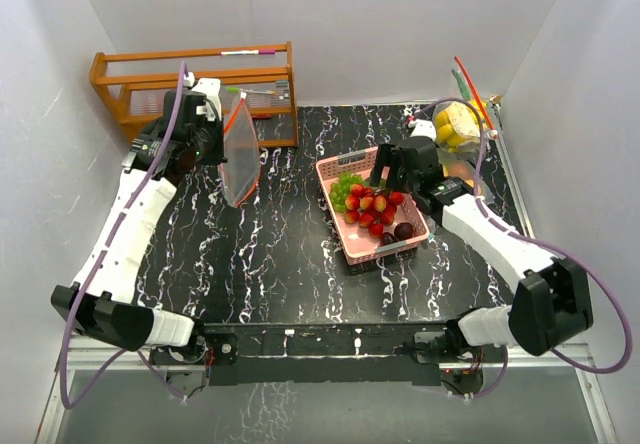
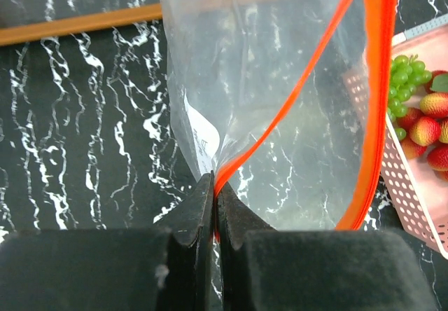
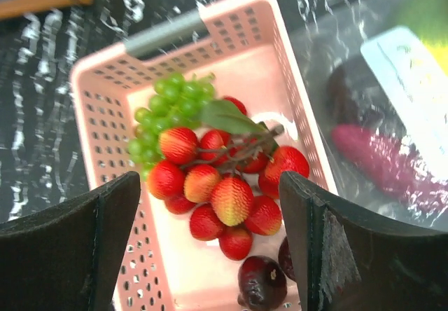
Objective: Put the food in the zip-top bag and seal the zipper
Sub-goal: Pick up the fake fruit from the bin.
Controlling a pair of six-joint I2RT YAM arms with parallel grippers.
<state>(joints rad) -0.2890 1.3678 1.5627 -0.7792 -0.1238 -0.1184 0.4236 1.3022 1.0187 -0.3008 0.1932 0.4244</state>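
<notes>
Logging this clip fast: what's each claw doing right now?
Left claw: closed, pinching the zip-top bag at its orange zipper.
Right claw: open, empty, above the red berries in the pink basket.

Open table [image 1: 290, 264] between bag [image 1: 241, 159] and tray [image 1: 345, 249]; rack [image 1: 120, 89] seemingly behind.

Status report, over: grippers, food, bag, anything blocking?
Left gripper shut on zip-top bag, held upright, mouth open. Right gripper open over red berries in pink tray. None bagged yet. Nothing between tray and bag.
</notes>
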